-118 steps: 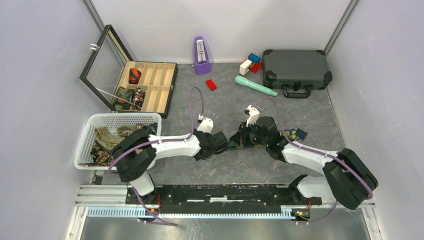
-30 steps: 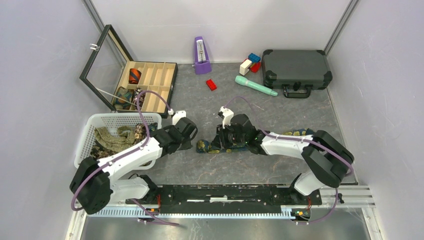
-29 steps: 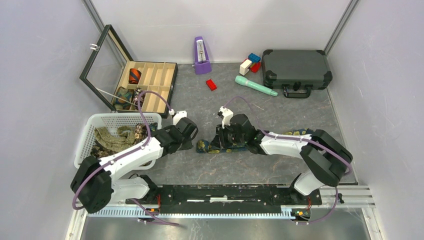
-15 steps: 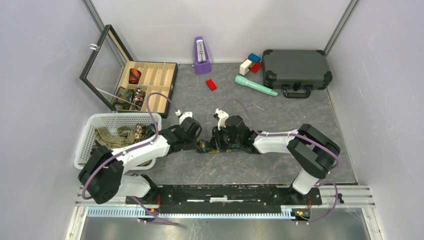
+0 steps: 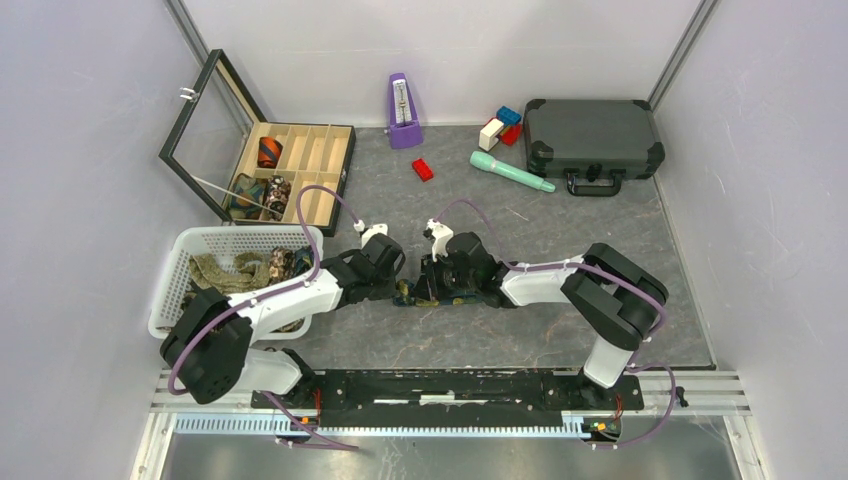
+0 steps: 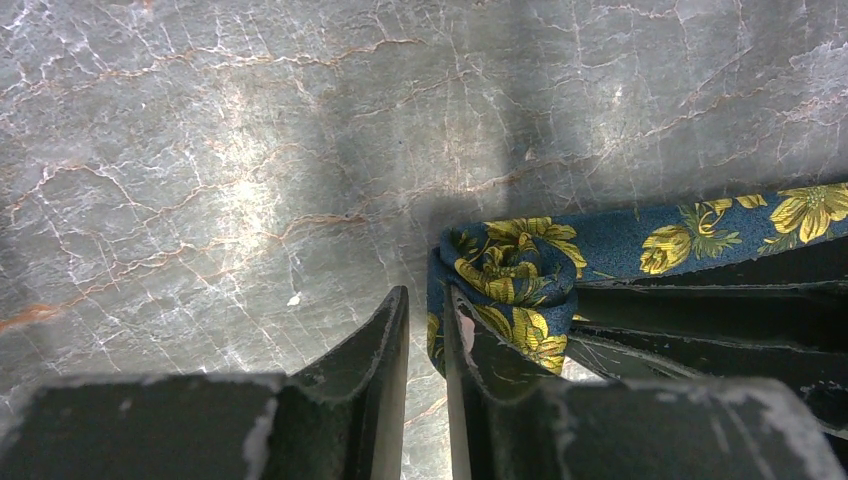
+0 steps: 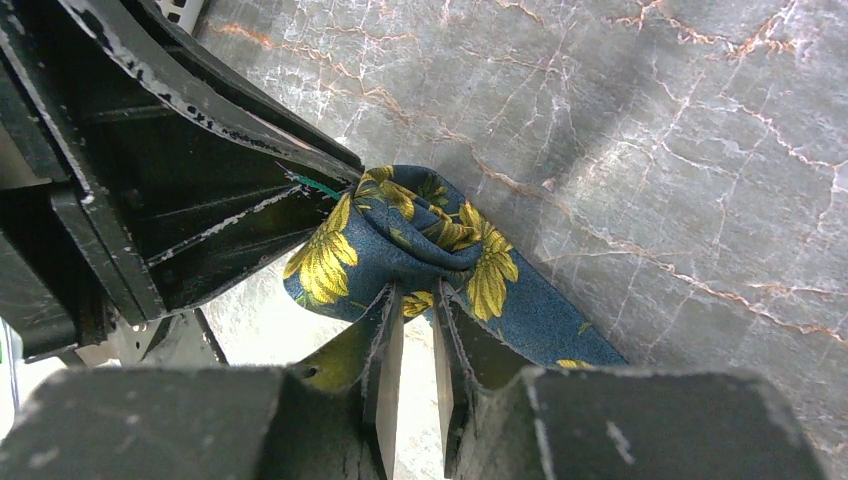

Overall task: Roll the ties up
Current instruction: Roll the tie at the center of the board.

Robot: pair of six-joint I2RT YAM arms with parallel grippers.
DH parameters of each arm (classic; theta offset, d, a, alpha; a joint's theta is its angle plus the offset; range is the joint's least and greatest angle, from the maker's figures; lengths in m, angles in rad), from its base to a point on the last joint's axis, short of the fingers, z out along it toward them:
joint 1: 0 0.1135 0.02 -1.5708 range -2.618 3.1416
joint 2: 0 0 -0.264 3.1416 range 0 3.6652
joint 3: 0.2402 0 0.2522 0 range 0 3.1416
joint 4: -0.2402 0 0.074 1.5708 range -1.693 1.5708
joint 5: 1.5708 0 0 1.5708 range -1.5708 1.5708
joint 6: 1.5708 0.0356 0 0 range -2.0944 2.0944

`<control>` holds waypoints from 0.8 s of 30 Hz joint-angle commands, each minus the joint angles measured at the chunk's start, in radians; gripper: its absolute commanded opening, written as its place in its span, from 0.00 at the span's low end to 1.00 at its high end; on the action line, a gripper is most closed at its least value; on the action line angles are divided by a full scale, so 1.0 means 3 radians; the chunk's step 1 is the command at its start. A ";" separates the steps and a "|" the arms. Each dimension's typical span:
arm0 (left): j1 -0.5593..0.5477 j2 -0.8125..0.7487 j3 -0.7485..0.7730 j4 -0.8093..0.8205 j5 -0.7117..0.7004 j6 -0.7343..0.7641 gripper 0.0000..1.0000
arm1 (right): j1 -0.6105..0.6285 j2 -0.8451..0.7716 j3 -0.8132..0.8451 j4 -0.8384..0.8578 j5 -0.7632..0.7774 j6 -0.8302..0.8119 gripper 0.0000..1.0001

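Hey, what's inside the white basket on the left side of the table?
Loose ties in olive and tan prints lie heaped in the white basket. The left arm crosses its near right corner, hiding that part, and whatever lies beneath the heap is covered.

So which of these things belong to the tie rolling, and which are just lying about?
Job: blue flowered tie, between the left gripper and right gripper; loose ties in the white basket; rolled ties in the wooden box.
Lying about: metronome, red block, teal handle, black case, small blocks beside it.
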 commanded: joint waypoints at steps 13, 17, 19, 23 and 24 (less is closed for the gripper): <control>0.0009 -0.0236 0.0043 -0.0048 0.0043 0.0173 0.24 | 0.0013 0.0174 0.0103 0.0379 -0.0126 -0.0028 0.23; 0.0009 -0.0234 0.0066 -0.0071 0.0032 0.0181 0.24 | 0.0012 0.0246 0.0175 0.0531 -0.0224 -0.0006 0.24; 0.0005 -0.0228 0.0068 -0.0080 0.0038 0.0183 0.23 | 0.0012 0.0284 0.0210 0.0554 -0.0252 -0.0008 0.24; 0.0004 -0.0230 0.0082 -0.0097 0.0036 0.0181 0.23 | 0.0012 0.0371 0.0235 0.0717 -0.0317 0.0009 0.24; 0.0004 -0.0230 0.0094 -0.0107 0.0032 0.0183 0.23 | 0.0012 0.0392 0.0251 0.0746 -0.0329 0.0008 0.24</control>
